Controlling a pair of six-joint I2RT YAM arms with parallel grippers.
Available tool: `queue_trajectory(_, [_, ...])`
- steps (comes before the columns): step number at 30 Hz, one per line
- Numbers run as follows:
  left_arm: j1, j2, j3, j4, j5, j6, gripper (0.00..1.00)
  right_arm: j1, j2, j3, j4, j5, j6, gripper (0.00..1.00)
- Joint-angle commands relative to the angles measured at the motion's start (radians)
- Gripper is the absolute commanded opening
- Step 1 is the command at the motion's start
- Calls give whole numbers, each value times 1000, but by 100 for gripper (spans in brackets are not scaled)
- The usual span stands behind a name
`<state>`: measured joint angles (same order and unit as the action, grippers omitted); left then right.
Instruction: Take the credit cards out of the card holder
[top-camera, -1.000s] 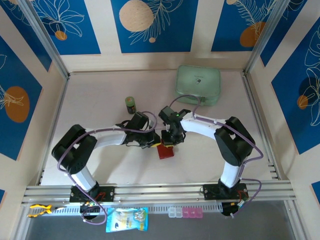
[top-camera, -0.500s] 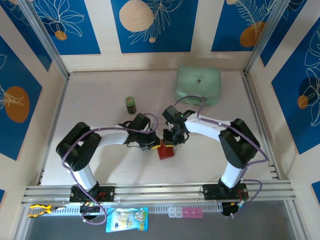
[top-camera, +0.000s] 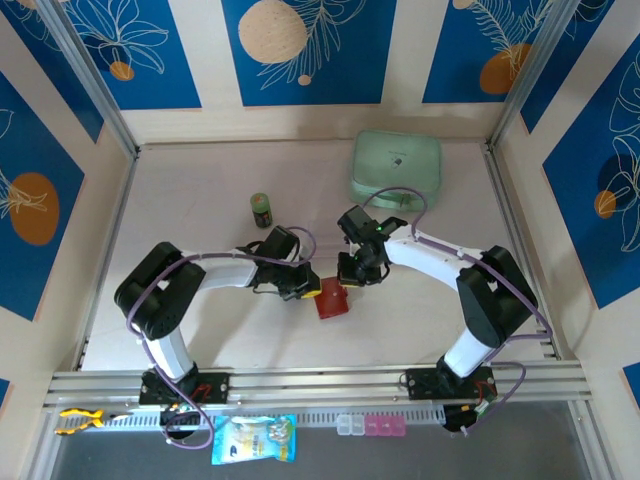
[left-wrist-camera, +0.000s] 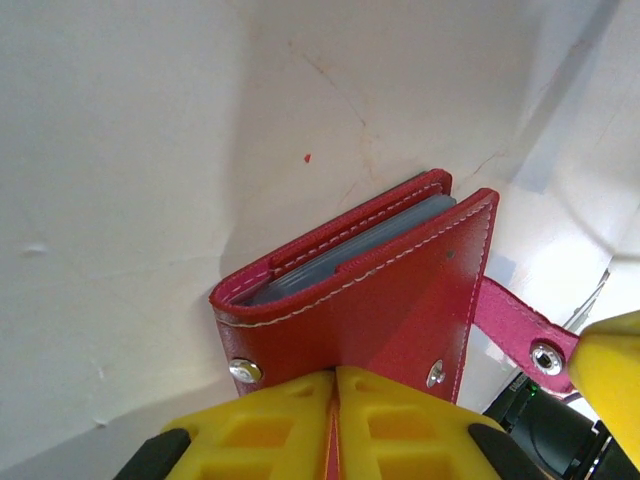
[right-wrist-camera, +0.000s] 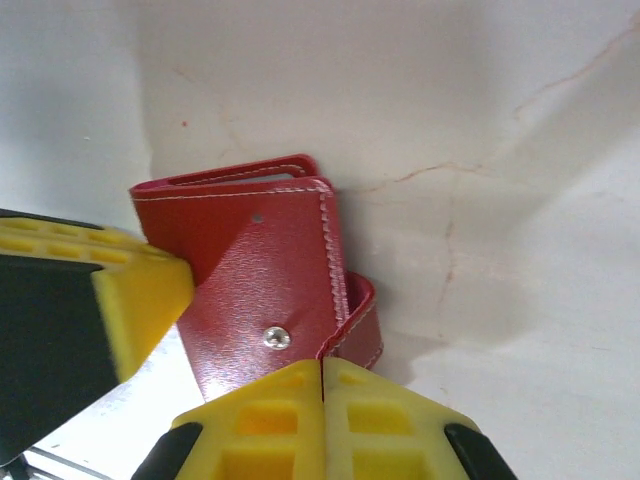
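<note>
Card holder (top-camera: 331, 300) (left-wrist-camera: 370, 310) (right-wrist-camera: 260, 270): red, closed over its sleeves, covers slightly parted, gripped from both sides near the middle of the table (top-camera: 200, 180).

Left gripper (top-camera: 306, 288) (left-wrist-camera: 335, 375): yellow pads pressed together on the lower edge of the red cover, with a thin line of red between them.

Right gripper (top-camera: 352, 279) (right-wrist-camera: 321, 368): pads fully together, clamped on the snap tab (left-wrist-camera: 520, 335) (right-wrist-camera: 360, 320) where it curls round the cover edge.

The two grippers stand just beside each other with the card holder between them.

Grey sleeves (left-wrist-camera: 350, 250) show as stacked edges between the covers; individual cards cannot be told apart.

Mint-green zip case (top-camera: 396, 170) lies well apart, at the back, right of centre. A small green canister (top-camera: 260, 209) stands upright beyond the left gripper.
</note>
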<state>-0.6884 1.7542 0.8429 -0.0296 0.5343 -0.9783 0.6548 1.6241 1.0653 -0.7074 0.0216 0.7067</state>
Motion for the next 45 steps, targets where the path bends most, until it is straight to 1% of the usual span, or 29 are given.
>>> queue_trajectory(1, [-1,5,-18,-102,-60,33,13,-3,-23,0,-33,-12,-36,2])
queue_trajectory(4, [-1,-10,-6,-108,-59,42,14,1,-1,5,-7,-61,-66,11])
queue_trajectory(6, [-1,-11,-1,-111,-57,44,15,4,25,14,-5,-68,-81,14])
queue_trajectory(11, [-3,-6,4,-105,-54,40,15,10,64,27,-20,-44,-103,22])
queue_trajectory(14, [-3,-8,4,-104,-57,40,15,12,78,31,-33,-21,-112,24])
queue_trajectory(17, [-3,-11,4,-101,-58,40,15,19,92,35,-48,11,-119,24])
queue_trajectory(30, [-5,-18,5,-83,-54,37,15,10,151,33,2,22,-134,19])
queue_trajectory(38, [-6,-26,4,-75,-52,29,15,3,162,22,4,34,-137,19])
queue_trajectory(45, [-5,-45,12,-48,-28,18,16,2,148,7,13,26,-124,8])
